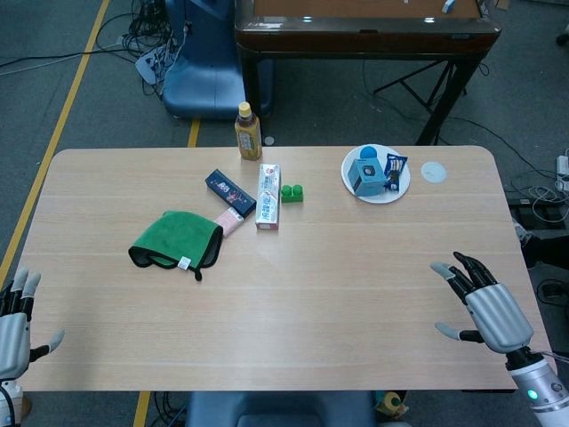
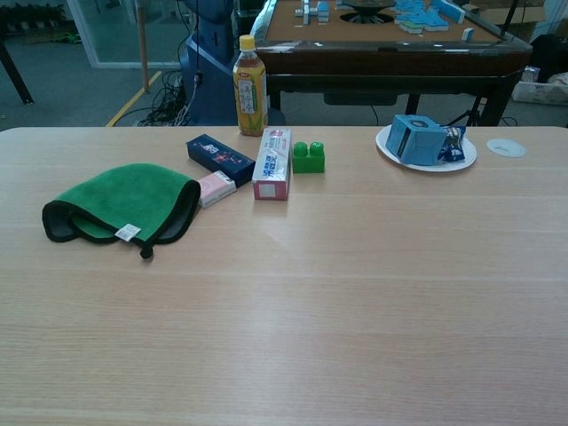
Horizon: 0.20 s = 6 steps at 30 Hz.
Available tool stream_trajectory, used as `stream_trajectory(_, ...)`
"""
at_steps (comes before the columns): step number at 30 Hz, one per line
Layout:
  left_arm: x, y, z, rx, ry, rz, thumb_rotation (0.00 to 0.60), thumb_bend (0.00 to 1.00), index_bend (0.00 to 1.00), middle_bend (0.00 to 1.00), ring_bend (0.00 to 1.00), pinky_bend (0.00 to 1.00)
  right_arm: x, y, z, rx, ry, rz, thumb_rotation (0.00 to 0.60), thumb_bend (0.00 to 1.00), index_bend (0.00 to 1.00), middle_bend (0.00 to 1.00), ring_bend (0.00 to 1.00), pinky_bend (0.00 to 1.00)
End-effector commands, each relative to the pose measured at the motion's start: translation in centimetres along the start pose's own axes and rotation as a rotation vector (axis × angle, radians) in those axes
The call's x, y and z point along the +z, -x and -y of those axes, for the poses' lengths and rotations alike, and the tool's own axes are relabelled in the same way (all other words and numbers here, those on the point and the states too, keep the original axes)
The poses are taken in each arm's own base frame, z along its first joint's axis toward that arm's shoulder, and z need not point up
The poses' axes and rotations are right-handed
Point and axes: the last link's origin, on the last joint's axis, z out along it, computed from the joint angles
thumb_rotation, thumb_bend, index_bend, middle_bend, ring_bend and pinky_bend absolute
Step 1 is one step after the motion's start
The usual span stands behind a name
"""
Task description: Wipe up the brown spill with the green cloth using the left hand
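Looking like a robotics lab or test room: yellow floor tape [image 1: 62, 116] marking off the grey floor, loose cables [image 1: 147, 31] lying tangled near a blue chair, a mahjong table [image 2: 390, 35] standing behind the wooden bench [image 1: 338, 294], glass partition [image 2: 106, 31] showing at back.
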Motion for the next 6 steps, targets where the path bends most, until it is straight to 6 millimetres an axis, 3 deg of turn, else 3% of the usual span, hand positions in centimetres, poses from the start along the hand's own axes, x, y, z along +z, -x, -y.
stream_trajectory(1, -0.37, -0.05, -0.04, -0.005, 0.005, 0.001, 0.600, 0.17, 0.00, 0.00, 0.00, 0.17, -0.01, 0.00, -0.04, -0.002, 0.010, 0.001, 0.600, 0.18, 0.09, 0.21, 0.05, 0.09)
stream_trajectory(6, -0.88, 0.15, -0.48, -0.002, 0.023, 0.009, 0.600, 0.17, 0.00, 0.00, 0.00, 0.16, -0.19, -0.18, 0.05, -0.007, 0.021, -0.006, 0.600, 0.18, 0.09, 0.21, 0.05, 0.09)
